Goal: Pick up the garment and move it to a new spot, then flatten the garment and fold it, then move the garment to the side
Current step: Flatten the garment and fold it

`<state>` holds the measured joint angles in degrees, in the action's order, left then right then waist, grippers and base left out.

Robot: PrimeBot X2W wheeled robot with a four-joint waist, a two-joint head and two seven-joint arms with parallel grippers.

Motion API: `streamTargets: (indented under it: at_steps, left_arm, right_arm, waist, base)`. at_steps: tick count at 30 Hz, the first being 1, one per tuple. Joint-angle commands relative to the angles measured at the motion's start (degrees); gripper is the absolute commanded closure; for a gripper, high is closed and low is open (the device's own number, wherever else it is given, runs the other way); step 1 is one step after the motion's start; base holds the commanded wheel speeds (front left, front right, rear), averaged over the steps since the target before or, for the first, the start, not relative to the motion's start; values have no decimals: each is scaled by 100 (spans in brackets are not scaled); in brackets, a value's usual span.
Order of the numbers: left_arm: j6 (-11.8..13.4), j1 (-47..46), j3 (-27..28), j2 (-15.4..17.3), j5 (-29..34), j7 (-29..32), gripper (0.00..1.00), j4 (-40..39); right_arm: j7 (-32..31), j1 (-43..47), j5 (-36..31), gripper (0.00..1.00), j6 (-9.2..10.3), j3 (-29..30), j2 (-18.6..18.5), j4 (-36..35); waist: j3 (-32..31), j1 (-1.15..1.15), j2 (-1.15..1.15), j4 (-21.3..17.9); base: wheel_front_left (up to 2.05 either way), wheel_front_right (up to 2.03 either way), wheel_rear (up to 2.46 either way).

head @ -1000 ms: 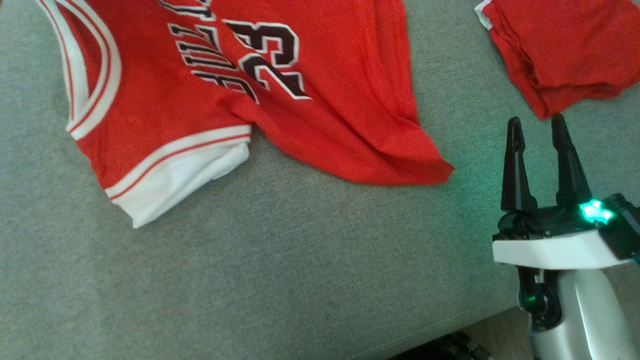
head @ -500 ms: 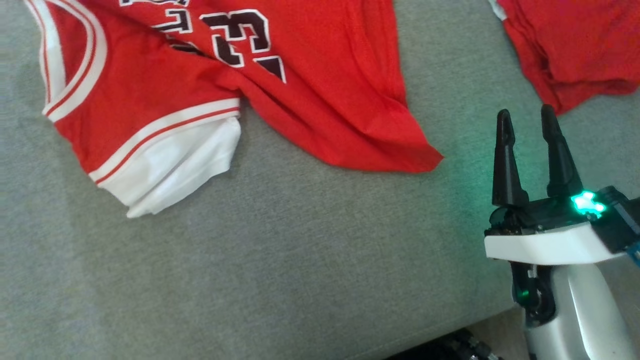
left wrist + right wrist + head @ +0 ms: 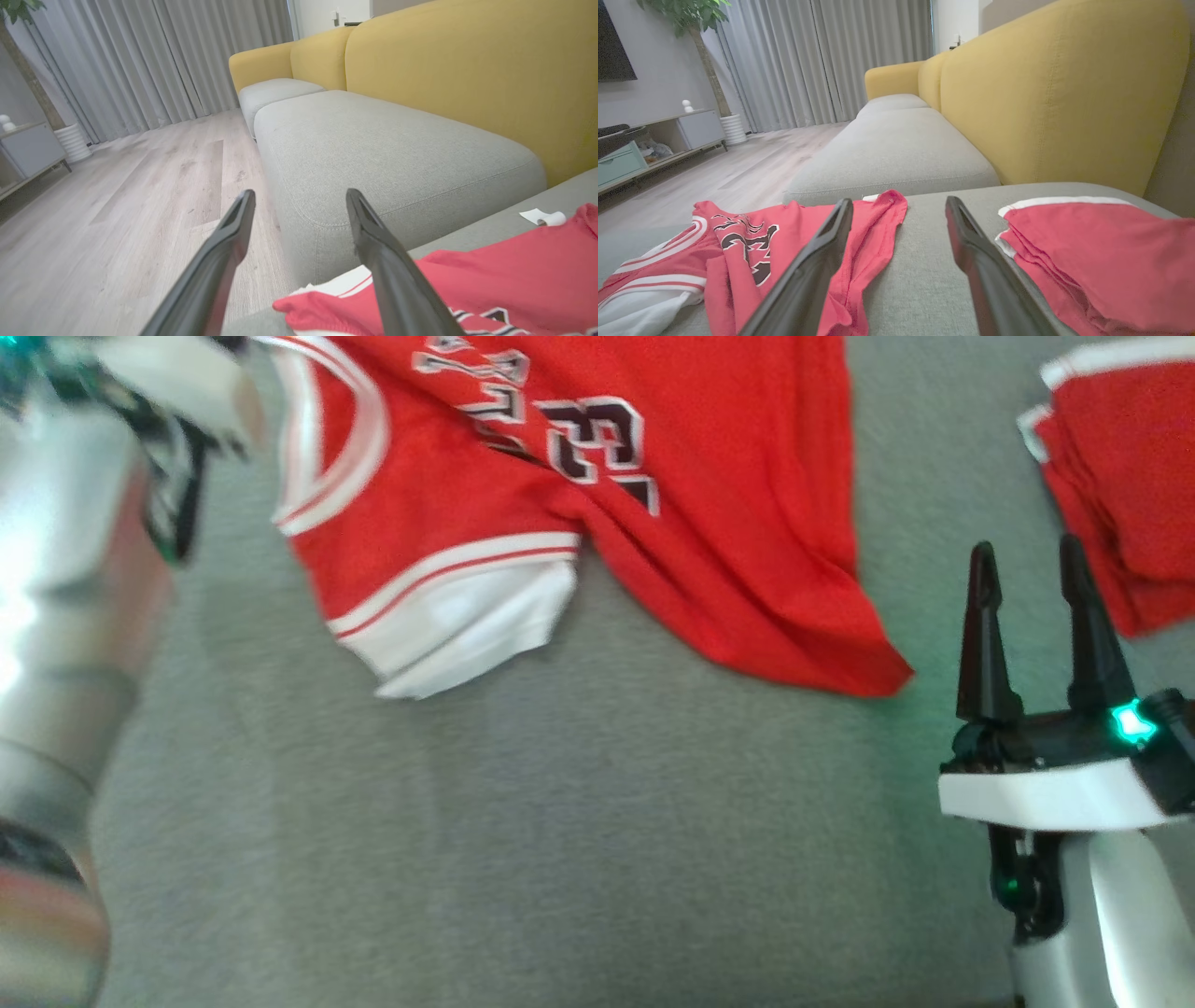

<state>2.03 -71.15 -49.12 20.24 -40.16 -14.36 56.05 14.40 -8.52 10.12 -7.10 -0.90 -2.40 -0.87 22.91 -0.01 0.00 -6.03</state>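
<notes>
Although the red jersey (image 3: pixel 653 476) lies on the grey sofa cushion (image 3: pixel 560 859), none of the tidy part of the job looks done. In the head view the jersey sits at about twelve o'clock. Its chest is bunched into a diagonal ridge through the lettering, and a white-trimmed sleeve (image 3: pixel 467 625) is doubled over toward seven o'clock of the cloth. One hem corner (image 3: pixel 868 672) trails toward four o'clock. It is neither flat nor folded. Whether this is already its new spot I cannot tell from how it lies.

The right gripper (image 3: pixel 1025 549) hovers at four o'clock in the head view, just off that hem corner. Its two dark fingers are spread wide with nothing between them and are clear of the cloth. The left gripper (image 3: pixel 300 193) is likewise spread wide and empty in its own wrist view, with the jersey's edge below it at about five o'clock. The left forearm (image 3: pixel 65 569) shows blurred at nine o'clock in the head view.

A folded red garment (image 3: pixel 1130 495) rests at two o'clock, well apart from the jersey, and appears to be a separate piece already set aside.

My reading is that flattening, folding and the final move to the side are all left to do. The first need is to smooth out the ridge and free the tucked sleeve.
</notes>
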Motion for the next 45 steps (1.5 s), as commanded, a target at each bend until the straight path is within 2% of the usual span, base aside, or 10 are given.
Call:
streamTargets:
  at_steps: [1,6,11,15,18,23,31,35,40,45]
  left_arm:
    - [58,61,251,186,-59,-57,0,-276]
    - [465,1536,830,248,-228,-61,0,-1517]
    - [1128,3247,1304,298,-95,-62,0,-2893]
    - [1654,4419,1696,226,148,-62,0,-3840]
    - [1847,5157,1973,43,202,-63,0,-4379]
    - [1694,5601,1907,22,470,-63,0,-4663]
    - [1329,5058,1678,25,437,391,0,-4331]
    - [1229,4654,1653,-142,155,1012,0,-3979]
    - [1052,4121,1510,-148,43,1739,0,-3451]
    - [875,3795,1512,-205,-170,2158,0,-3188]
  right_arm:
    - [60,117,-67,0,-39,-65,-48,-147]
    - [60,293,-119,0,-39,-14,-48,-204]
    - [60,475,-163,0,-39,216,-48,-308]
    - [60,618,-199,0,-39,204,-48,-249]
    - [60,708,-123,0,-39,149,-48,-200]
    - [60,735,11,0,-39,41,-48,-154]
    - [60,625,-20,0,-39,-57,-48,-176]
    - [60,572,-52,0,-39,-46,-48,-184]
    - [60,449,-65,0,-39,-114,-48,-208]
    - [60,382,-30,0,-39,-112,-48,-205]
  waist:
    - [-463,1,0,480]
    - [-853,1,0,854]
    - [-1094,1,0,1172]
    - [-1269,1,0,1290]
    - [-1376,1,0,1309]
    - [-1370,1,0,1251]
    - [-1042,1,0,1013]
    - [-817,1,0,868]
    - [-530,1,0,659]
    - [-347,1,0,469]
  base:
    - [0,0,0]
    - [0,0,0]
    - [0,0,0]
    - [0,0,0]
    - [0,0,0]
    - [0,0,0]
    - [0,0,0]
    - [0,0,0]
    - [0,0,0]
    - [0,0,0]
